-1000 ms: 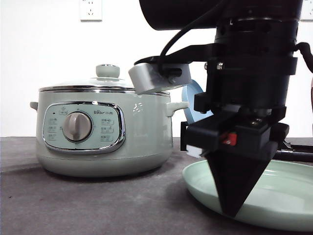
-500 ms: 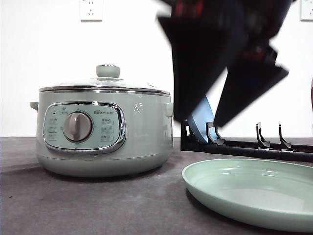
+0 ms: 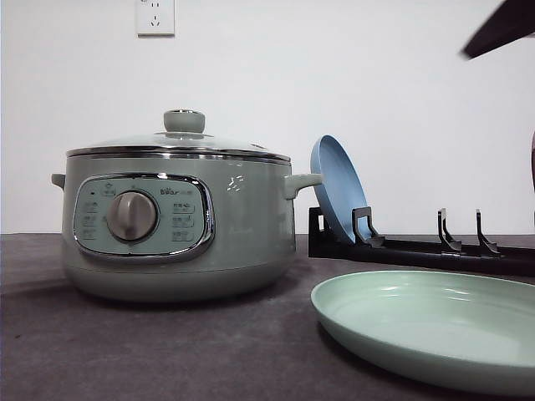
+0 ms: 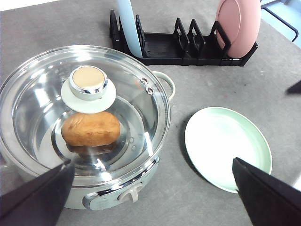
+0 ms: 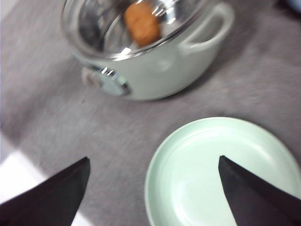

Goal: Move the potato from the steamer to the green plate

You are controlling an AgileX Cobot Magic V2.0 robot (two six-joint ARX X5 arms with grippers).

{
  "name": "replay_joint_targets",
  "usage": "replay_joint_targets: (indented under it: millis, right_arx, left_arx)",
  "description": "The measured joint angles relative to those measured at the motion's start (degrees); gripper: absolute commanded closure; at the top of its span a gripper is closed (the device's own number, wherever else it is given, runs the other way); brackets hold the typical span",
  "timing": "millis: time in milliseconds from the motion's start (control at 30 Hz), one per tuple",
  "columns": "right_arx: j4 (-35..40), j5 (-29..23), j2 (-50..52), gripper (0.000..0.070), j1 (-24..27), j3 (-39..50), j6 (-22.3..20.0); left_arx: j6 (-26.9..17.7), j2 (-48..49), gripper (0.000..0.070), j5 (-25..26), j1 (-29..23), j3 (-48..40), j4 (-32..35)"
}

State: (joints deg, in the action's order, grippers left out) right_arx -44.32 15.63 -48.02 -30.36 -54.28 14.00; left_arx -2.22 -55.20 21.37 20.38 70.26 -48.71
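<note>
The pale green steamer stands on the grey table with its glass lid on. Through the lid the orange-brown potato lies inside the pot, and it also shows blurred as potato. The green plate lies bare to the steamer's right. My left gripper hovers high above the steamer's front, open, its fingers wide apart. My right gripper hangs open above the green plate and the table, holding nothing. A dark blurred finger crosses the upper right corner.
A black dish rack stands behind the green plate with a blue plate upright in it. A pink plate stands at the rack's other end. Bare grey table lies in front of the steamer.
The right arm, which hung low in front of the camera over the green plate, has risen up and to the right, leaving a dark tip at the top corner. Steamer and plate have not moved.
</note>
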Motion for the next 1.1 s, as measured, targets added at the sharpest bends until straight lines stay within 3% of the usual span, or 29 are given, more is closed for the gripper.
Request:
replay_joint_targets:
  millis: [167, 300, 433, 833, 1100]
  right_arx:
    - [-2.15, 5.75, 5.27, 0.0149, 7.92, 0.0, -2.74]
    - [-3.97, 6.8, 8.71, 0.0137, 10.27, 0.0, -4.15]
    - [-5.42, 6.67, 11.02, 0.0065, 10.65, 0.0, -4.81]
    - [-5.71, 6.67, 11.77, 0.0066, 10.65, 0.0, -4.85]
    - [-5.53, 6.68, 11.77, 0.0066, 10.65, 0.0, -5.01]
  left_arx:
    - [0.0, 0.0, 0.0, 0.0, 0.0, 0.0, 0.0]
    - [0.0, 0.0, 0.0, 0.0, 0.0, 0.0, 0.0]
    - [0.0, 0.0, 0.0, 0.0, 0.0, -0.02, 0.0]
    - [0.0, -0.97, 0.0, -0.64, 0.02, 0.62, -0.47]
    - [0.07, -10.21, 0.0, -3.44, 0.07, 9.99, -2.77]
